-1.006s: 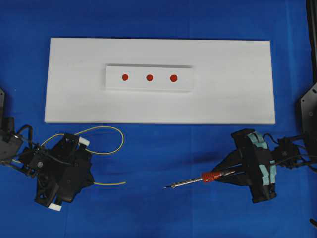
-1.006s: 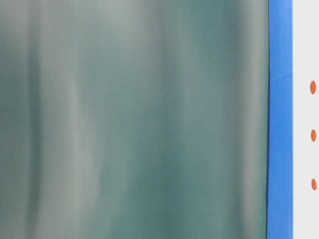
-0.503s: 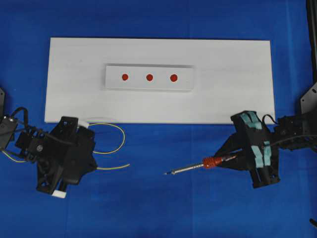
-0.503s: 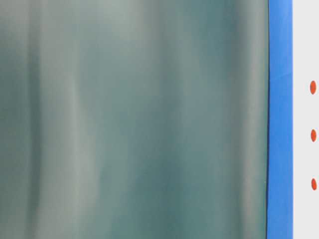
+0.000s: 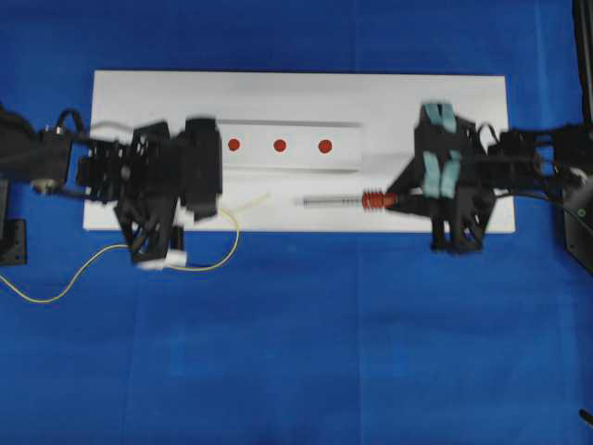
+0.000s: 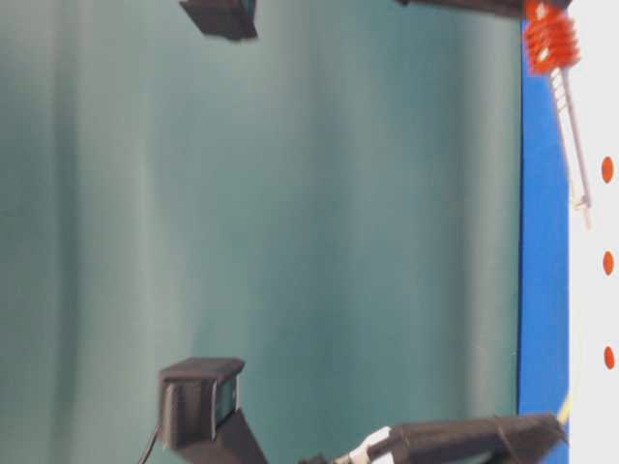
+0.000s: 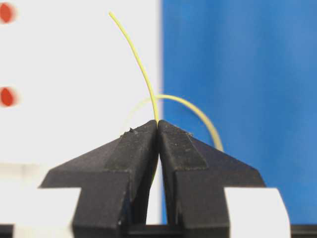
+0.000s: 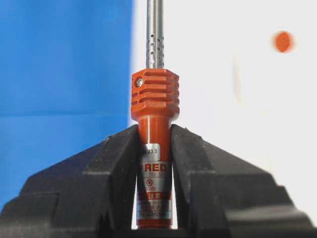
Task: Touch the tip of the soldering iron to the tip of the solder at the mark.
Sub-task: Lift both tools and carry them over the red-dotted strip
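Note:
Three red marks (image 5: 279, 145) sit in a row on a raised white strip (image 5: 347, 158) on the white board (image 5: 445, 111). My left gripper (image 5: 220, 197) is shut on the thin yellow solder (image 7: 141, 64). Its free end (image 5: 267, 196) points right, just below the strip. My right gripper (image 5: 395, 197) is shut on the soldering iron (image 5: 373, 199) behind its red collar (image 8: 154, 96). The shaft (image 5: 326, 200) lies level and points left at the solder's end, with a small gap between them. In the table-level view the iron's tip (image 6: 584, 215) hangs over the board, between the first and second marks.
The solder's long tail (image 5: 56, 289) loops off the board onto the blue cloth (image 5: 324, 352) at the left. A dark mount (image 5: 13, 243) stands at the left edge and arm hardware (image 5: 574, 222) at the right edge.
Both arms have risen from the blue cloth and come in over the board's front part. The solder and the iron came with them, and their tips now face each other below the marks.

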`<action>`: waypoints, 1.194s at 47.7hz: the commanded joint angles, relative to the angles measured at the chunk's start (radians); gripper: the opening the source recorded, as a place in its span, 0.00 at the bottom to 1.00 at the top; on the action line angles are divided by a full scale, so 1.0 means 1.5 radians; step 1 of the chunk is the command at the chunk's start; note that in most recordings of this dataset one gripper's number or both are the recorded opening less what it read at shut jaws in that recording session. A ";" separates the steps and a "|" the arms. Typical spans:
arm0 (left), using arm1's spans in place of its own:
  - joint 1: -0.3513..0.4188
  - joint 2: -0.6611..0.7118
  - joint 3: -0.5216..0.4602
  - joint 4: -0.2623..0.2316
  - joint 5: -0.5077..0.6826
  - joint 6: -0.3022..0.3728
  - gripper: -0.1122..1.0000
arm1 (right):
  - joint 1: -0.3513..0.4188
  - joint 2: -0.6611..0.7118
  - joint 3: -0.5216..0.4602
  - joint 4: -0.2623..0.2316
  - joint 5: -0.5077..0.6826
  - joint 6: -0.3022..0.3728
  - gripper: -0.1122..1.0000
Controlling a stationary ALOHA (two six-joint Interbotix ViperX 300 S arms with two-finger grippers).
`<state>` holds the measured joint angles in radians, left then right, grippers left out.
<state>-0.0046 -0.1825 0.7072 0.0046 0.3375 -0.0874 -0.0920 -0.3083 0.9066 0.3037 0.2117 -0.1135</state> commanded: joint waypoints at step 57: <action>0.092 -0.037 0.042 0.001 0.042 -0.015 0.12 | -0.112 0.055 -0.086 -0.049 0.048 0.003 0.16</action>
<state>0.1442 -0.2240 0.7731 0.0046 0.4111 -0.1028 -0.2592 -0.2163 0.8053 0.2332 0.2915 -0.1104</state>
